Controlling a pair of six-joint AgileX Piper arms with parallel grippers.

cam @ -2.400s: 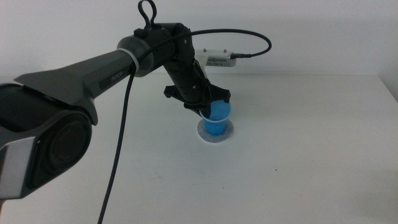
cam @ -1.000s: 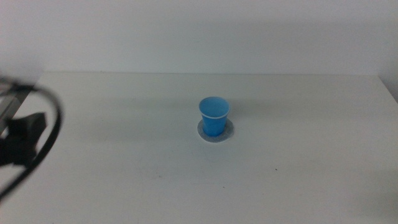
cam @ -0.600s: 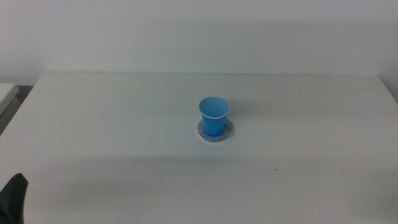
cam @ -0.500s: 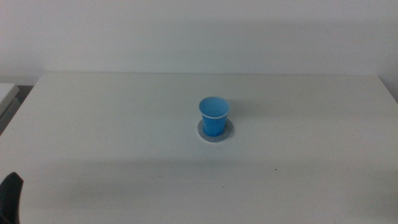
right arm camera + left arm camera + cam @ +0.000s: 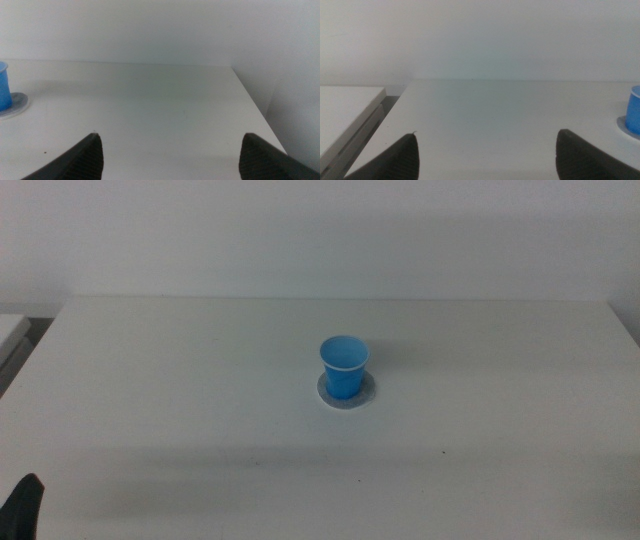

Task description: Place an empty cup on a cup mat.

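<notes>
The blue cup (image 5: 344,367) stands upright on the round grey cup mat (image 5: 367,392) near the middle of the white table; its inside looks empty. Cup (image 5: 634,110) and mat (image 5: 624,125) show at the edge of the left wrist view, and cup (image 5: 3,86) and mat (image 5: 17,102) at the edge of the right wrist view. My left gripper (image 5: 485,155) is open and empty, far back at the table's near left corner, where a dark tip (image 5: 24,505) shows. My right gripper (image 5: 170,155) is open and empty, out of the middle view.
The white table (image 5: 480,440) ends at a far edge against a pale wall. A second pale surface (image 5: 345,107) lies beyond the table's left edge, with a dark gap between. The table's right edge (image 5: 255,107) shows in the right wrist view.
The left arm let go of the cup on the mat and pulled back out to the near left corner. The cup and mat have stayed put.
</notes>
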